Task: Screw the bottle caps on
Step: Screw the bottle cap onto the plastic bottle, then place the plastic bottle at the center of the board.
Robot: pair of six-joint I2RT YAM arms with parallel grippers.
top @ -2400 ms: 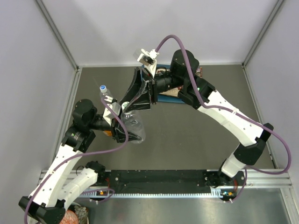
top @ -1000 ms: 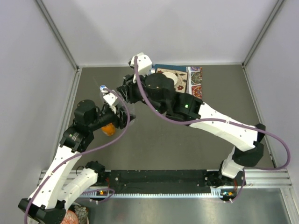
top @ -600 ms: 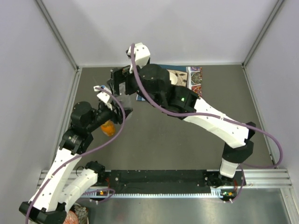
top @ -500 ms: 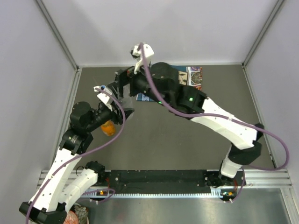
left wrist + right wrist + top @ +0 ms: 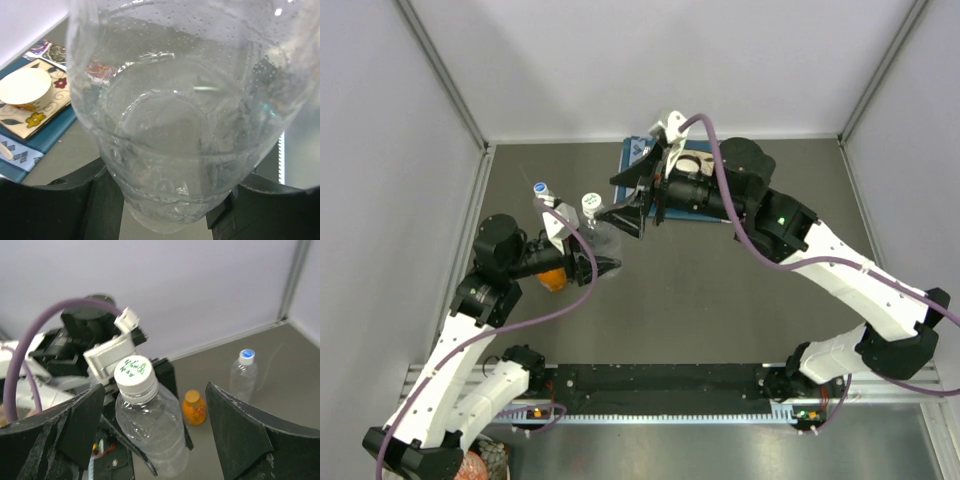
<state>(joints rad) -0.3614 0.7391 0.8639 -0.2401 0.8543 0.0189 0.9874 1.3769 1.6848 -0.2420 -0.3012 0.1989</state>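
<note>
Right wrist, unlike left, shows cap (image 5: 134, 371); left fingers (image 5: 50, 210) clasp bottle (image 5: 152, 430), right fingers (image 5: 240, 430) spread.

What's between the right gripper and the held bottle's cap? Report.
Nothing: top view shows a fingertip of the open right gripper right at the cap's edge.

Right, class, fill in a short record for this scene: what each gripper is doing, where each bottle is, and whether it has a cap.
left gripper: shut on the clear ribbed plastic bottle
held bottle's top: round white screw cap on the neck
right gripper: open, empty, near that cap
second clear plastic bottle: standing, blue-and-white cap on
squat orange bottle: standing, orange cap on
white bowl: on the patterned mat
</note>
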